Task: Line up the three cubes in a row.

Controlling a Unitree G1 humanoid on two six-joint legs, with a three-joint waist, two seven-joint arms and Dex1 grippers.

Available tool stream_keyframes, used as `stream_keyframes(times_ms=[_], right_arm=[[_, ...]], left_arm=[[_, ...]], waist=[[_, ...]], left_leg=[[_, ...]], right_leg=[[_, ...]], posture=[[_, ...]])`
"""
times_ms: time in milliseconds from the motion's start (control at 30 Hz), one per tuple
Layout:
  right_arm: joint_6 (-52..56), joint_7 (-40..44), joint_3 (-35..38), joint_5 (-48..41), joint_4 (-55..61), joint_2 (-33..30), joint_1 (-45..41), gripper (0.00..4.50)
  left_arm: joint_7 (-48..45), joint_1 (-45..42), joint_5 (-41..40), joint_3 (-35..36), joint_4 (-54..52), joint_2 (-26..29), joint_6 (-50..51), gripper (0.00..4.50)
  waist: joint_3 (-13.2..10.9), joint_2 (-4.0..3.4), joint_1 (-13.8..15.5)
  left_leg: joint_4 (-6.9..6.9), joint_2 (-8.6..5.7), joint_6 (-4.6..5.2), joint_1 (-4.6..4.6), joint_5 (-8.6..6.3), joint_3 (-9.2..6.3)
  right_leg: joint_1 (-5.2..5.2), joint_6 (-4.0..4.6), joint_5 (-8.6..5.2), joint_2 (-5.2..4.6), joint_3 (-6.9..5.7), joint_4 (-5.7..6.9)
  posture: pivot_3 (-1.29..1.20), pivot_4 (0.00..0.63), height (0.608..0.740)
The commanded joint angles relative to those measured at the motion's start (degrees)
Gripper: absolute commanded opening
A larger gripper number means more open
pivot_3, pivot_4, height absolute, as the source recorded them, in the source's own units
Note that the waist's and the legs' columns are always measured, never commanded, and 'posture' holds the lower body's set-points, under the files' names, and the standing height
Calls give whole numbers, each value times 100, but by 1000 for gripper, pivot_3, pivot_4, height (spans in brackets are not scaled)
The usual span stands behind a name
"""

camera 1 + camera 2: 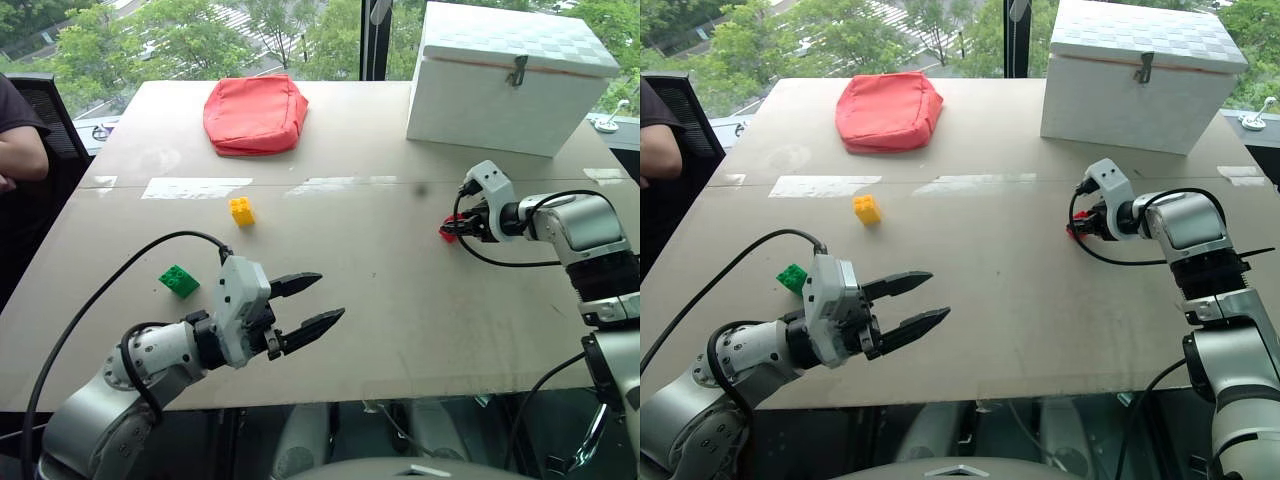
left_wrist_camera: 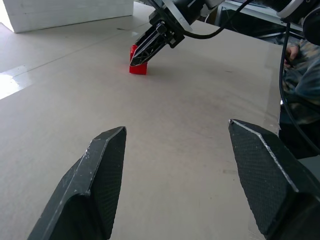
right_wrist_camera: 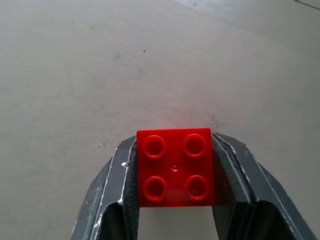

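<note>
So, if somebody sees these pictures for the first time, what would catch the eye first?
Probably the red cube, clamped between the fingers of the right tool on the right part of the table. Next, the left tool, open and hanging over the near edge, with the green cube and yellow cube lying apart beyond it. At the far side sit a red cushion and a white box.

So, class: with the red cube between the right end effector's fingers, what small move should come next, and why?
Probably lift the red cube slightly off the table. The right end effector is shut on it, fingers against both sides, and it sits far from the yellow cube and green cube.
</note>
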State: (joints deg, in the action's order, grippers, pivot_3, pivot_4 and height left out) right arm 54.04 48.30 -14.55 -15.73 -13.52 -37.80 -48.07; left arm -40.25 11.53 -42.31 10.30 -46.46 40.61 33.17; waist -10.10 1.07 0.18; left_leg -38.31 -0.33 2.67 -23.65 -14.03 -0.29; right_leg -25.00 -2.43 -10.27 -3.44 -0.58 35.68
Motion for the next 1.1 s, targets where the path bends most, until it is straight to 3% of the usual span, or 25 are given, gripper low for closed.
stream_keyframes(times_ms=[33,233,367,567,867,900,933,967,1100], right_arm=[[-1097,1073,-506,154,710,-186,-61,1326],[-3323,2005,-1319,1009,-616,344,-628,1326],[-4313,2316,-1423,1367,-1655,741,-1052,1326],[-4703,2783,-1340,1598,-2608,1147,-1484,1326],[-4782,3004,-1222,1778,-2963,1490,-1551,1326],[-4799,3009,-1207,1793,-3017,1514,-1549,1826],[-4809,3019,-1194,1804,-3066,1530,-1551,1826],[-4834,3047,-1183,1819,-3092,1537,-1542,2487],[-4836,3015,-1077,1847,-3014,1522,-1513,4101]], left_arm=[[-168,211,26,131,-13,-1,-241,3312],[-385,456,56,290,126,83,-377,3312],[-353,587,23,436,41,115,-360,3312],[-417,1024,11,823,-13,87,-478,3312],[-273,1452,-154,1180,-419,99,-401,3312],[-247,1450,-192,1218,-443,115,-371,3312],[-228,1433,-230,1248,-451,136,-341,3312],[-211,1431,-266,1281,-464,155,-315,3312],[-163,1462,-358,1462,-398,221,-205,3312]], waist=[[0,-1,-40],[-1,0,-116],[-2,-2,-107],[-3,-4,-89],[-3,-5,-105],[-3,-5,-103],[-3,-5,-104],[-3,-5,-105],[-4,-6,-108]], left_leg=[[1,0,0,0,0,-1],[-1,4,0,8,0,4],[-2,5,-2,9,1,3],[3,5,-5,4,0,-4],[5,5,-8,5,2,-1],[5,5,-9,6,2,-2],[5,5,-9,6,2,-2],[5,5,-11,7,4,-3],[5,5,-13,7,4,-3]], right_leg=[[0,-1,1,0,0,0],[3,-2,-2,4,1,1],[3,2,1,6,2,3],[0,5,3,5,0,0],[-5,8,2,2,1,5],[-5,8,2,2,2,6],[-5,8,2,2,2,7],[-5,8,2,3,1,9],[-6,9,2,4,1,11]], posture=[[0,150,740],[0,150,740],[0,150,740],[0,150,740],[0,150,740],[0,150,740],[0,150,740],[0,150,740],[0,150,740]])
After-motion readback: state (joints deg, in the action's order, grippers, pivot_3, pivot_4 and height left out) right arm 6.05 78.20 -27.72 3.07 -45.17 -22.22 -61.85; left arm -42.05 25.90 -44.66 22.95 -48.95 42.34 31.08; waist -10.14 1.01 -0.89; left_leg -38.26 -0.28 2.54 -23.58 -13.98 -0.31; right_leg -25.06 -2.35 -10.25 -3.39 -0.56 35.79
